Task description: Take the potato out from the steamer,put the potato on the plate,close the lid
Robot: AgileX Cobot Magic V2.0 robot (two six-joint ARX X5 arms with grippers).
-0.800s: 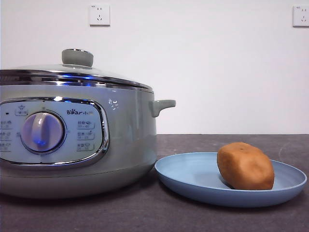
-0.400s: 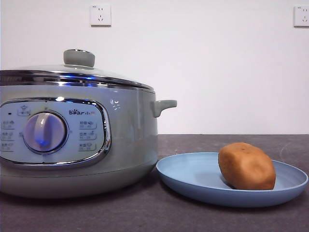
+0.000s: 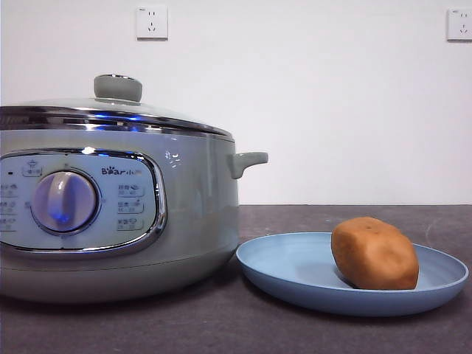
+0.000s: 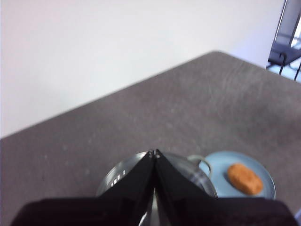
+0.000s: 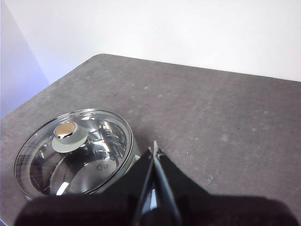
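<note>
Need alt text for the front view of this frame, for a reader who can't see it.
A pale grey-green steamer with its glass lid closed sits on a dark table; beside it, an orange-brown potato lies on a light-blue plate. No gripper shows in this view.

Glass lid (image 3: 110,110) sits closed on the grey-green steamer (image 3: 118,214); orange-brown potato (image 3: 374,253) rests on the adjacent light-blue plate (image 3: 295,269).

Two white wall sockets (image 3: 152,22) (image 3: 459,23) are sitting high on a plain white wall (image 3: 332,110), while a dark grey table (image 3: 354,214) is stretching below and a metal frame (image 4: 287,33) is showing beyond its far corner.
</note>
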